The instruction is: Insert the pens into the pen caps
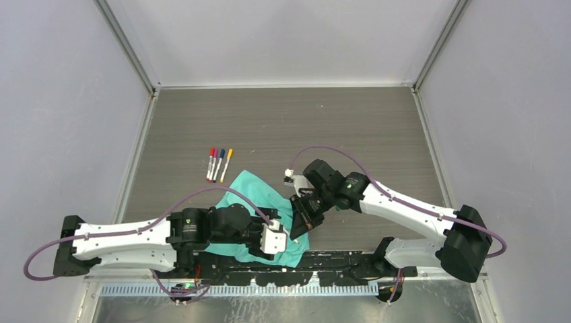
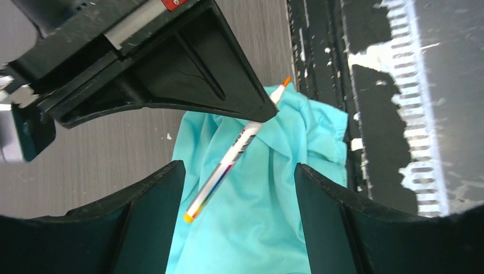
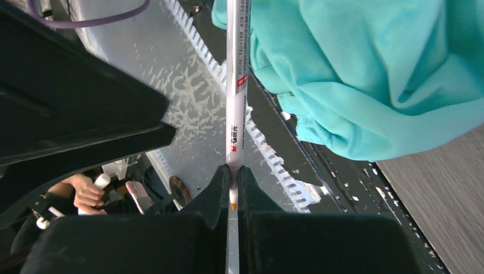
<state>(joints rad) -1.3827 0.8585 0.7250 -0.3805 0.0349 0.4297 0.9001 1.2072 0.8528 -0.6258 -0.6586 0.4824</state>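
My right gripper (image 3: 234, 171) is shut on a white-barrelled pen (image 3: 237, 85) near its orange tip. The pen sticks out toward the near table edge. In the left wrist view the same pen (image 2: 228, 165) hangs slanted above the teal cloth (image 2: 257, 217), with its yellow tail end low between my left fingers. My left gripper (image 2: 238, 171) is open and touches nothing. In the top view both grippers meet over the cloth (image 1: 252, 195), left gripper (image 1: 284, 237) and right gripper (image 1: 300, 223). A short row of pens with red, blue and yellow caps on them (image 1: 219, 165) lies beyond the cloth. A loose green cap shows, partly hidden by the right arm.
A black rail (image 1: 323, 259) and a perforated metal strip (image 1: 269, 289) run along the near edge under the arms. Grey enclosure walls (image 1: 67, 101) stand left, right and behind. The purple cables loop beside each arm.
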